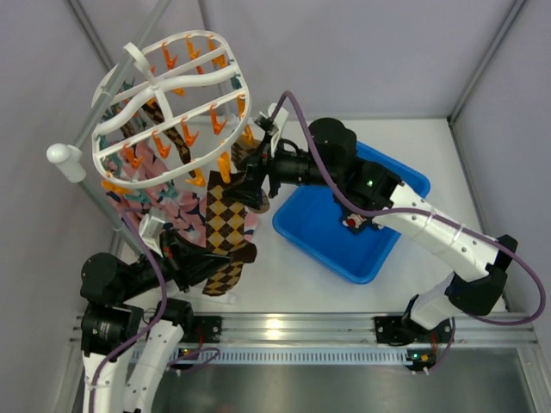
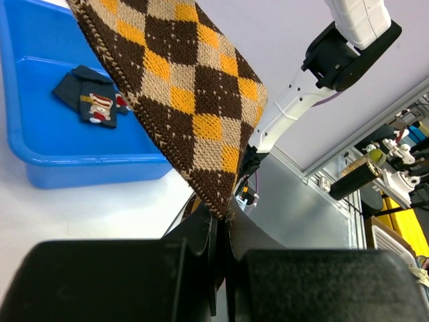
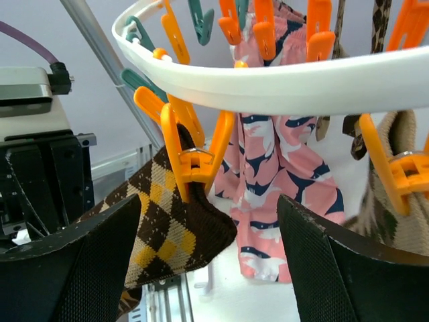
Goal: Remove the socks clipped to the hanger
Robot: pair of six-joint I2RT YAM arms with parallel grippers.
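A: Where's the checkered sock [image 1: 225, 225]?
B: It hangs from the hanger [image 1: 172, 95], with its upper end held by an orange clip [image 3: 191, 161] on the rim. The lower end is pinched in the left gripper [image 2: 221, 228], whose jaws are closed tight on the fabric.
A: And the right gripper [image 3: 208, 248]?
B: It is spread wide, one finger either side of that clip and the sock's top. I cannot tell whether the fingers touch the sock.
A: Other socks?
B: Pink socks [image 3: 268, 168] with navy-and-white marks hang clipped further in. A beige knit sock [image 3: 385, 201] at the right is cut off by the frame.
A: The tub [image 1: 323, 237]?
B: It's blue and sits on the table right of the hanger, under the right arm. Two navy socks [image 2: 90, 100] with red-and-white motifs lie in it — from above, the arm hides most of those socks.
A: Anything unclear?
B: The count on the hanger's far side — those socks overlap.
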